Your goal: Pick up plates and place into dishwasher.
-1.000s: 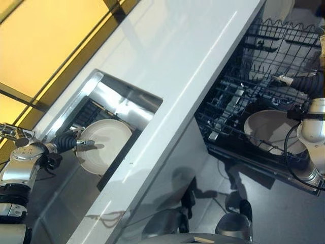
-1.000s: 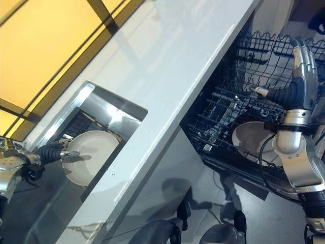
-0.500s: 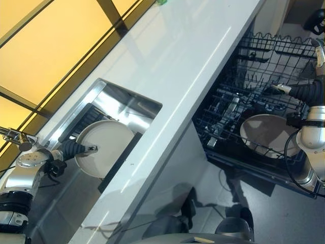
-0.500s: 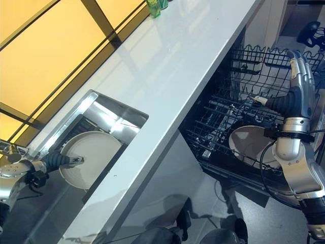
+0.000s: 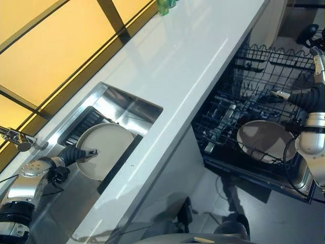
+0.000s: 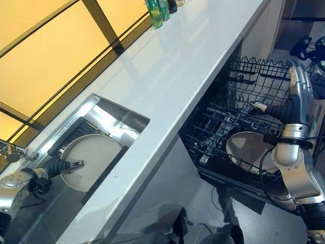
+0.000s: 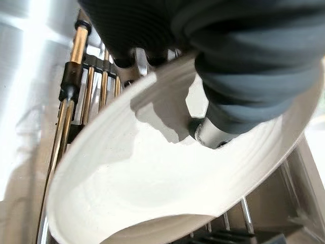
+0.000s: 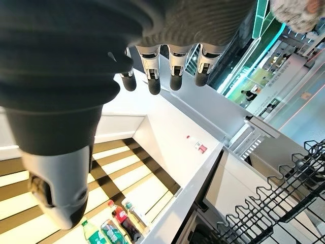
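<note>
Left hand (image 5: 76, 154) pinches the rim of a round white ceramic plate (image 5: 104, 150), thumb on its face, fingers behind; the plate is tilted up inside the recessed steel sink (image 5: 124, 109), over a dark slatted rack (image 5: 84, 122), near the sink's front wall, with free room toward the back wall. Long white table (image 5: 188, 46) edge separates the sink from the open black wire dishwasher rack (image 5: 254, 101), where a second white plate (image 5: 264, 140) lies; rack space around it is open. Right hand (image 6: 299, 89) is above the rack, fingers straight, holding nothing. Versus 1.0 s ago: the plate sits about as before in the sink, and the camera has shifted, now showing green bottles (image 6: 157, 9) at the table's far end.
</note>
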